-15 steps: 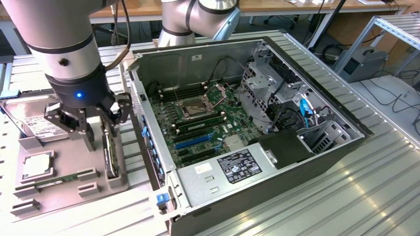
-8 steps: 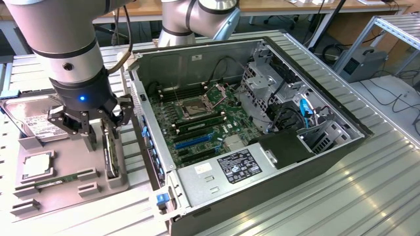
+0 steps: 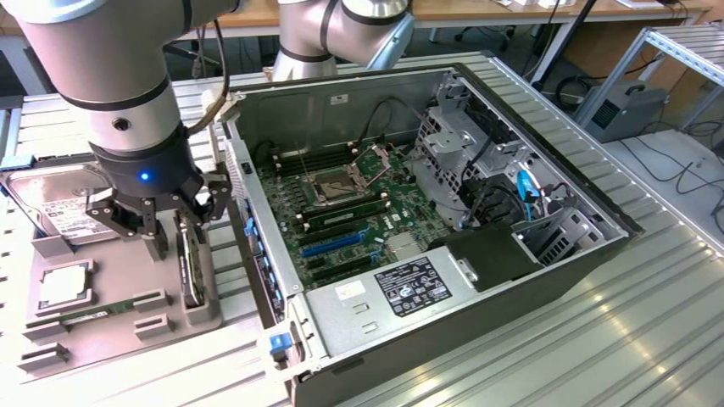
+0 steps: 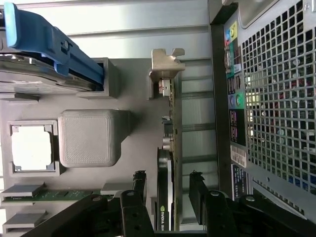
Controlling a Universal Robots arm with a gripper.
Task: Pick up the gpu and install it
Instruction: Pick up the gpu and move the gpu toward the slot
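The gpu (image 3: 193, 270) stands on its long edge in a slot of the grey holder tray (image 3: 114, 343), to the exterior view's left of the open computer case (image 3: 476, 280). In the wrist view I see the gpu (image 4: 164, 197) edge-on: black cooler, green board, and the pale metal bracket (image 4: 166, 64) at its far end. My gripper (image 3: 169, 231) hangs just above the card and is open. In the wrist view the gripper (image 4: 168, 180) straddles the card, one black finger on each side (image 4: 139, 183), with a gap showing on both sides.
On the same tray lie a silver hard drive (image 3: 57, 203), a processor chip (image 3: 63, 284) and a green memory stick (image 3: 97, 309). The case's motherboard (image 3: 339, 237) faces up with its expansion slots exposed. The case's perforated rear panel (image 4: 276, 98) stands close beside the card.
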